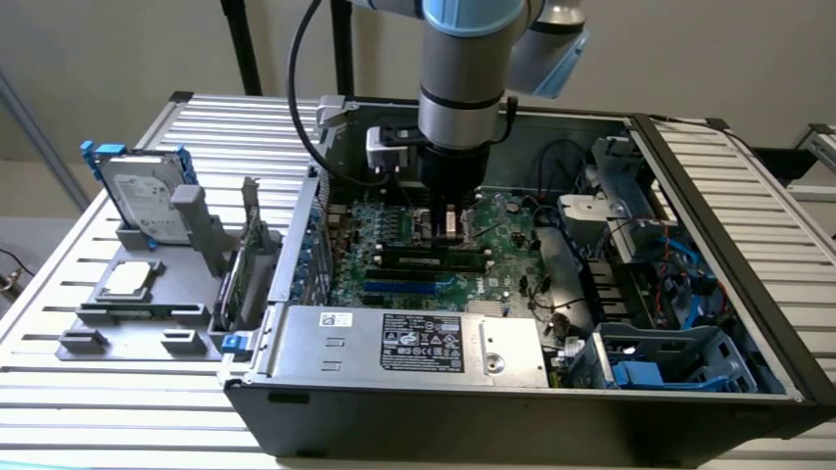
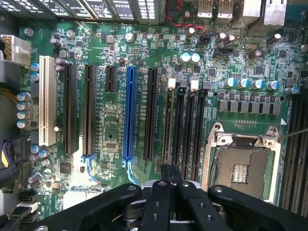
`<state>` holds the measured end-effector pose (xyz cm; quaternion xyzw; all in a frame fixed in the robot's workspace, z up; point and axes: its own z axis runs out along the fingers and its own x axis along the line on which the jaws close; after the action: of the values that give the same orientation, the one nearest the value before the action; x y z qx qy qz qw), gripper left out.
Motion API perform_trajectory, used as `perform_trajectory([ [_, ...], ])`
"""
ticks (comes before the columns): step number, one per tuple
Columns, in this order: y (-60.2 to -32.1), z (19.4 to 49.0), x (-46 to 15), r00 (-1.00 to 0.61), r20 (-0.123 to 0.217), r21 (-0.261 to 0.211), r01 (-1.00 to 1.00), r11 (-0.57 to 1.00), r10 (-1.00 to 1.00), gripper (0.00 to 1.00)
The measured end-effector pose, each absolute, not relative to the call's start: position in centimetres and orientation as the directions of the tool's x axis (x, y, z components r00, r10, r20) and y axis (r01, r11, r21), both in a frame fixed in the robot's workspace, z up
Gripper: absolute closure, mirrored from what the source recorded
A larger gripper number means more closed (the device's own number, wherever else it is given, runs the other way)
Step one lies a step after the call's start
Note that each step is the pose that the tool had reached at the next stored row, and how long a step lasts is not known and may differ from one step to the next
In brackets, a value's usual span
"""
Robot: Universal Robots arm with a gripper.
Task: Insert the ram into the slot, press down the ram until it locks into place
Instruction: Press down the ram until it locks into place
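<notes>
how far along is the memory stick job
It doesn't look finished yet: a memory stick already stands in one of the four black memory slots beside the processor socket. In hand: the gripper hangs low inside the case, right over those slots. It isn't carrying the stick. Left: pressing the stick until it locks.

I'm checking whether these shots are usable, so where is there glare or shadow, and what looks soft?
Exterior view: the slatted table gleams bright, while the computer case front is dark. Wrist view: the circuit board is evenly lit and crisp, a bright patch glares beside the tool, whose black body looks softer up close.
</notes>
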<state>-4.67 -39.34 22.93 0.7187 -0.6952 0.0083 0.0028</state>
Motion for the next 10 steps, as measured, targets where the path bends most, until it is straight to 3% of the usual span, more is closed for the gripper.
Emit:
perform_trajectory([
  [10,-39.3,23.9,-4.7,0.033,0.014,-0.005,-0.999,-0.033,-0.999,0.9],
])
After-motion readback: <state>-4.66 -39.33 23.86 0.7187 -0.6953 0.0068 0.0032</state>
